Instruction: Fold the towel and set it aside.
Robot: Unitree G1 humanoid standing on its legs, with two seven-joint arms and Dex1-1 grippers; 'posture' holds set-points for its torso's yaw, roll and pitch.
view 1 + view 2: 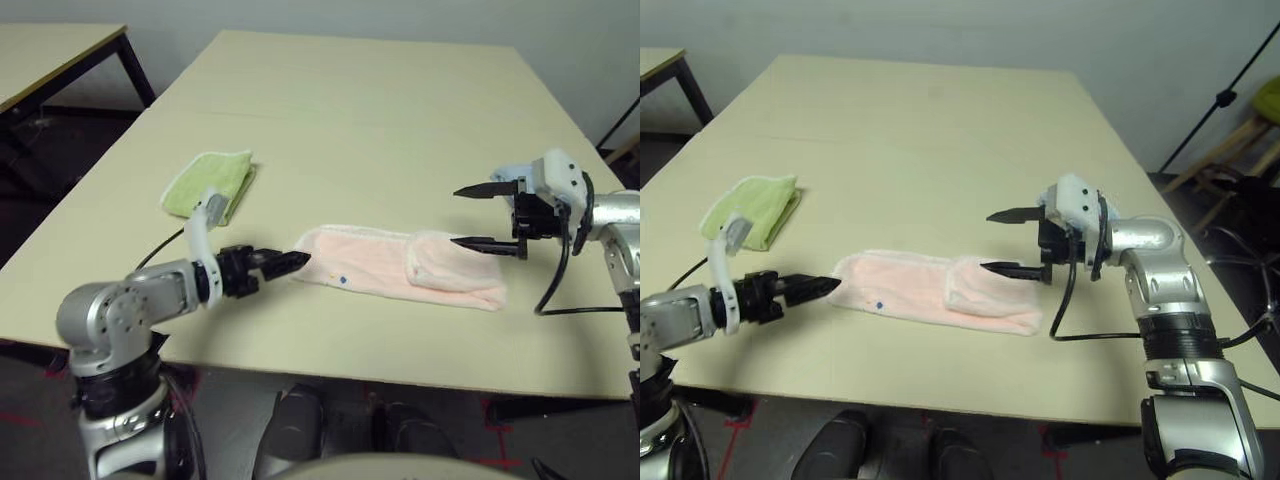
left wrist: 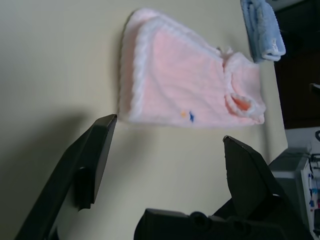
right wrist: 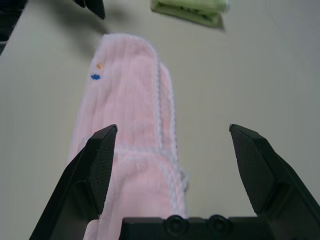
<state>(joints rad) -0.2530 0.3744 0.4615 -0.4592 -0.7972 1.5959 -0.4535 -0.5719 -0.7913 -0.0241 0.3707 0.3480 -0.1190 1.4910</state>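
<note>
Pale cream tabletop, matte, mostly bare. Grey wall behind it, dark floor with red tape marks below the near edge. Second table off the far left corner, cut off by the frame. Black stand leg and a wooden chair frame off the right side, only partly visible.

The towel lies flat on the tabletop near the front edge, folded into a long narrow pink strip, white bobbled edging along its sides. The end toward my right arm is doubled back over itself into a thicker flap. Small dark motif sits near the other end; too small to make out.

My left pincer is released, jaws spread wide in the wrist view, tips just beside the towel's motif end, not touching. My right pincer is released too, jaws wide apart, raised over the towel's doubled end, nothing in it.

Yellow-green folded cloth lies beyond the towel's motif end, well apart. Light-blue cloth sits past the towel's doubled end, cut off by the frame.
</note>
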